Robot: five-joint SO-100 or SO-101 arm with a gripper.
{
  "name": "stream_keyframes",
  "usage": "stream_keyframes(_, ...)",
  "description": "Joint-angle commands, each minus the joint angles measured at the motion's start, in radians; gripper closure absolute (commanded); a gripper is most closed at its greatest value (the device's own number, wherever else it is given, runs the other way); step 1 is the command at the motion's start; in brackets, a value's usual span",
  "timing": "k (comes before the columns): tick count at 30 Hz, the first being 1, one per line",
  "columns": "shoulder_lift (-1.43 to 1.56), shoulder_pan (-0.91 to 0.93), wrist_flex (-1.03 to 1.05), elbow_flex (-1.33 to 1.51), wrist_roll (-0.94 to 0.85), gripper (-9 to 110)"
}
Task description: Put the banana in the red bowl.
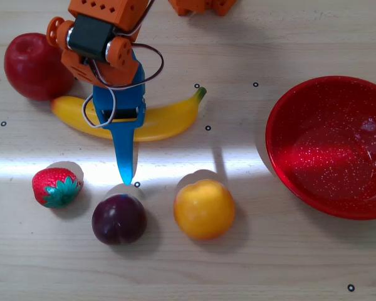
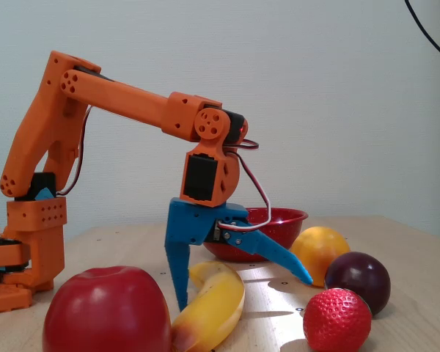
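Observation:
The yellow banana (image 1: 169, 119) lies flat on the wooden table with its green stem toward the red bowl (image 1: 326, 157); it also shows in the fixed view (image 2: 216, 308). The bowl stands empty at the right of the overhead view and behind the gripper in the fixed view (image 2: 287, 217). My blue gripper (image 1: 122, 141) is open wide over the banana's middle (image 2: 246, 292). One finger points straight down beside the banana, its tip close to the table. The other finger slants out above the table on the banana's other side. Nothing is held.
A dark red apple (image 1: 34, 66) sits by the banana's blunt end. A strawberry (image 1: 55, 187), a plum (image 1: 119, 219) and a round orange-yellow fruit (image 1: 203, 209) line up in front of the banana. The arm base (image 2: 29, 242) stands at the fixed view's left.

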Motion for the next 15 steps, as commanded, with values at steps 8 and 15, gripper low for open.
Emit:
stream_keyframes(8,0.009,0.026,-0.018,-0.130,-0.028,37)
stream_keyframes(15,0.006,0.020,0.014,-0.141,-0.031,37)
